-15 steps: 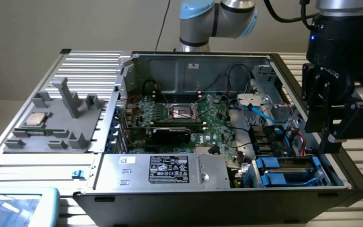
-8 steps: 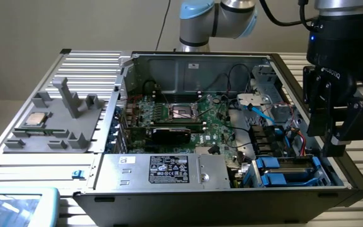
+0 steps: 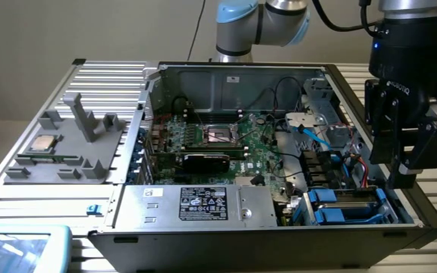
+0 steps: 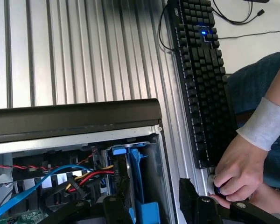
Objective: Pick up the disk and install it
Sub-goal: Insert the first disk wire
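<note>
My gripper (image 3: 397, 170) hangs over the drive bay (image 3: 347, 205) at the near corner of the open computer case, on the exterior view's right. Its black fingers (image 4: 113, 209) stand apart, open, with nothing clamped between them. Blue plastic carriers (image 3: 332, 196) sit in the bay. In the wrist view one blue carrier (image 4: 133, 177) stands edge-on in the bay just under my gripper (image 4: 156, 210). The disk's grey body shows in the exterior view, but its white label is hidden from both views.
The case wall (image 4: 74, 119) runs beside the bay, with red, yellow and blue cables (image 4: 60, 175) inside. A silver box with a black sticker (image 3: 196, 205) fills the case front. A processor chip (image 3: 42, 143) lies on a grey fixture. A person's hand (image 4: 238, 172) rests by a keyboard (image 4: 200, 70).
</note>
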You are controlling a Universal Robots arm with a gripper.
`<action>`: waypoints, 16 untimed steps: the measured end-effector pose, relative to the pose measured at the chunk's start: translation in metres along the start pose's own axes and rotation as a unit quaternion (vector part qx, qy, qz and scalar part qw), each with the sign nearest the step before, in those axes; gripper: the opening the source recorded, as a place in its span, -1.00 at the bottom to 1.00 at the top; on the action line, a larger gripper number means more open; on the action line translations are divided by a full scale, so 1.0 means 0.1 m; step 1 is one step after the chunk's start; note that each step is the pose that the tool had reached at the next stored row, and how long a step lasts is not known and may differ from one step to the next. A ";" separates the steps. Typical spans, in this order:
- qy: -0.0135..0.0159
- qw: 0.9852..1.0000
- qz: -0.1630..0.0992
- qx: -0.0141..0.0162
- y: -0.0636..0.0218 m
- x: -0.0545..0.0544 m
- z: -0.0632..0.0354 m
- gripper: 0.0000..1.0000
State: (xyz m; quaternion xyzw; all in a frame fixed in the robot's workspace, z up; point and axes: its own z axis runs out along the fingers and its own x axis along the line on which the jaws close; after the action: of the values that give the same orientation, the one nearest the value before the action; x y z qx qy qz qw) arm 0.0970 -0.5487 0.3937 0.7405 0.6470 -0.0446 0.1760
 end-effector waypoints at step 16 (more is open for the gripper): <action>-0.003 1.000 0.000 -0.003 -0.221 0.26 -0.103 0.08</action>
State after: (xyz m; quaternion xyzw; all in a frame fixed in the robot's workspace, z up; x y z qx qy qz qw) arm 0.0780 -0.5185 0.3911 0.7400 0.6465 -0.0450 0.1801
